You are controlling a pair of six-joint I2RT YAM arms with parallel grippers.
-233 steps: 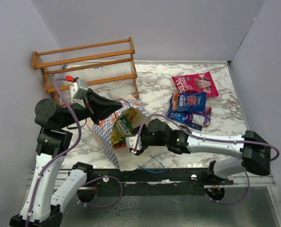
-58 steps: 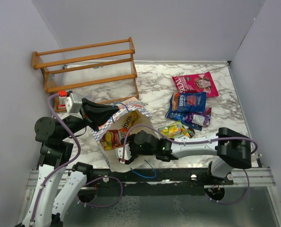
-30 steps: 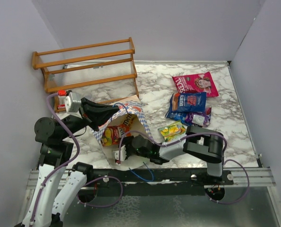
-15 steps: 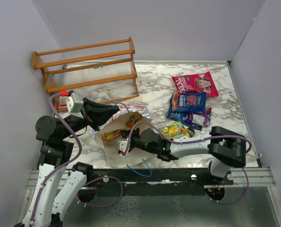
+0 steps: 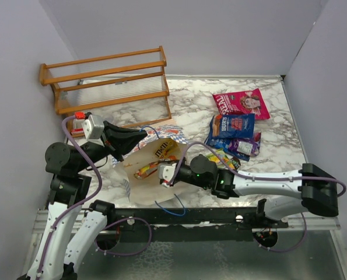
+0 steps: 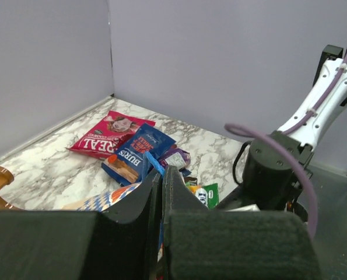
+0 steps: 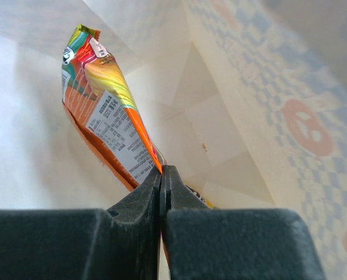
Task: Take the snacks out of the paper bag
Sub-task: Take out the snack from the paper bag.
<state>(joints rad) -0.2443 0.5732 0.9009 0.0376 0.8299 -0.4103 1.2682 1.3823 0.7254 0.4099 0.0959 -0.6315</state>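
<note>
Right wrist: my right gripper (image 7: 161,171) pinches an orange packet (image 7: 111,125), pointing 11 o'clock, in the bag (image 7: 225,137); left gripper (image 6: 163,173) clamps its blue handle.

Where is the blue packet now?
In the top view the blue packet lies right of centre on the table, between the pink packet behind it and the purple packet in front.

Right pincer (image 5: 164,172) inside paper bag (image 5: 133,188) mouth, nipping red-orange packet (image 5: 145,171); left pincer (image 5: 143,135) pinching bag's blue handle.
</note>
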